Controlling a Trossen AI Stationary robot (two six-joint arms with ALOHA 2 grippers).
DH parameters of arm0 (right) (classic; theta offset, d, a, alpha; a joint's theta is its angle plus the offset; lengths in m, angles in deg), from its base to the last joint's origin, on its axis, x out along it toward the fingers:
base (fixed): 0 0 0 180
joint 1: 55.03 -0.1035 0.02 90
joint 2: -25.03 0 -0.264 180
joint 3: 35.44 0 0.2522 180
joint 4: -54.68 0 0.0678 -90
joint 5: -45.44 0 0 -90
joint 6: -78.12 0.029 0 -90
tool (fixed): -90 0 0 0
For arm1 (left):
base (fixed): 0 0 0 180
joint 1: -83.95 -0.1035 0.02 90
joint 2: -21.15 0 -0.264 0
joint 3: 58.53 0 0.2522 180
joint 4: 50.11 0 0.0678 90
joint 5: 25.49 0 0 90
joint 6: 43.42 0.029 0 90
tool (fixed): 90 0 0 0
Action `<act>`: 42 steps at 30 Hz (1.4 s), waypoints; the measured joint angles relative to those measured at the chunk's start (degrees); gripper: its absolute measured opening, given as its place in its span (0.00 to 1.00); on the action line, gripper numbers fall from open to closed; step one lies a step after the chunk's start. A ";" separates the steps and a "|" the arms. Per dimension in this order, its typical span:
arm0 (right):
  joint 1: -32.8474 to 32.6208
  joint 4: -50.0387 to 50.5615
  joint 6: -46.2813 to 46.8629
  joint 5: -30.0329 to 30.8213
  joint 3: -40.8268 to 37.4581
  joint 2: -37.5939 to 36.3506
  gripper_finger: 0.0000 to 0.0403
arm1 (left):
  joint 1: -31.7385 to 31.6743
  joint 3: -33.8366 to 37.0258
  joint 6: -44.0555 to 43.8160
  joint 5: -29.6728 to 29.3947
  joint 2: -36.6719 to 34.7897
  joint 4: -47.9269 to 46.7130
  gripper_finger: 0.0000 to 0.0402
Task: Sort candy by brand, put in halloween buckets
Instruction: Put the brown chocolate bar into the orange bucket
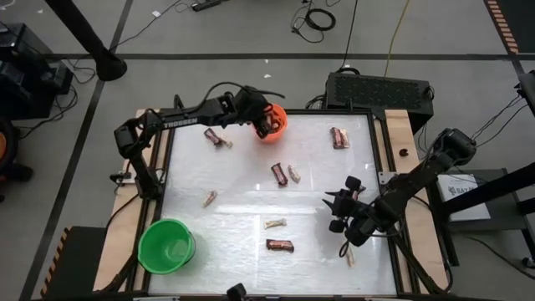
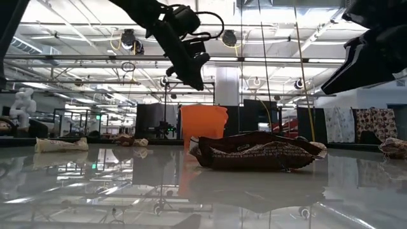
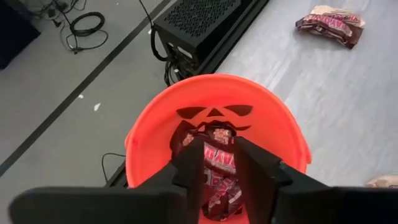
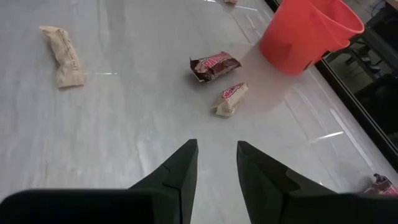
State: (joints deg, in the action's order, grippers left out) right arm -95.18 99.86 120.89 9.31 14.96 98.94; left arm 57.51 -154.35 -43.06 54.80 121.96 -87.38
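The orange bucket (image 1: 276,125) stands at the table's far edge, and my left gripper (image 3: 217,168) hangs open just above its mouth. Dark brown-red candy (image 3: 214,158) lies inside the bucket, showing through the gap between the fingers. The green bucket (image 1: 166,245) stands at the near left corner. Several candies lie flat on the table, among them brown-red ones (image 1: 279,245) (image 1: 338,137) (image 1: 216,136) and cream ones (image 1: 275,223) (image 1: 209,199). My right gripper (image 4: 216,155) waits open over the table's right part, with nothing between its fingers.
A brown-red candy (image 4: 214,66) and a cream one (image 4: 231,98) lie side by side mid-table, between my right gripper and the orange bucket. Another cream candy (image 1: 350,257) lies by the near right edge. A black box (image 1: 380,88) stands beyond the far edge.
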 joint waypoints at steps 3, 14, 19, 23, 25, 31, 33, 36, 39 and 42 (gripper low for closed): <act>0.32 -0.07 0.04 -0.01 0.00 0.00 0.26 | 0.44 -0.82 -0.02 0.44 -0.05 -1.13 0.29; 1.06 -3.67 0.05 0.00 0.00 0.00 0.26 | 8.79 -13.06 -0.13 3.25 -3.35 -29.62 0.31; 1.63 -6.18 -3.43 0.01 0.00 0.00 0.26 | 12.06 -12.37 -7.84 -0.24 -4.26 -45.21 0.31; 2.37 -7.86 -5.76 0.00 0.00 0.00 0.26 | 14.35 -7.56 -17.55 -6.13 -4.24 -51.21 0.31; 2.65 -8.39 -5.84 -0.03 0.00 0.00 0.26 | 15.79 -3.92 -19.67 -6.63 -4.24 -50.86 0.31; 2.68 -8.39 -5.94 -0.46 0.00 0.00 0.26 | 24.15 7.52 -20.08 8.84 -4.15 -36.34 0.31; 2.68 -8.45 -5.99 -2.11 0.00 0.00 0.26 | 28.03 9.74 -21.27 13.36 -4.15 -28.73 0.31; 2.68 -8.50 -6.20 -3.41 0.00 0.00 0.26 | 34.52 11.69 -23.07 14.63 -4.15 -16.24 0.31; 2.68 -8.52 -6.21 -3.28 0.00 0.00 0.26 | 41.77 12.09 -23.40 10.68 -3.90 -3.17 0.31; 2.68 -8.67 -6.21 -3.28 0.00 0.00 0.26 | 48.07 12.05 -20.06 5.32 -2.33 8.82 0.31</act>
State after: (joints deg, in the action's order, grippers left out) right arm -92.50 91.20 114.68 6.03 14.96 98.94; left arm 105.57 -142.30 -63.11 60.12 119.64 -78.57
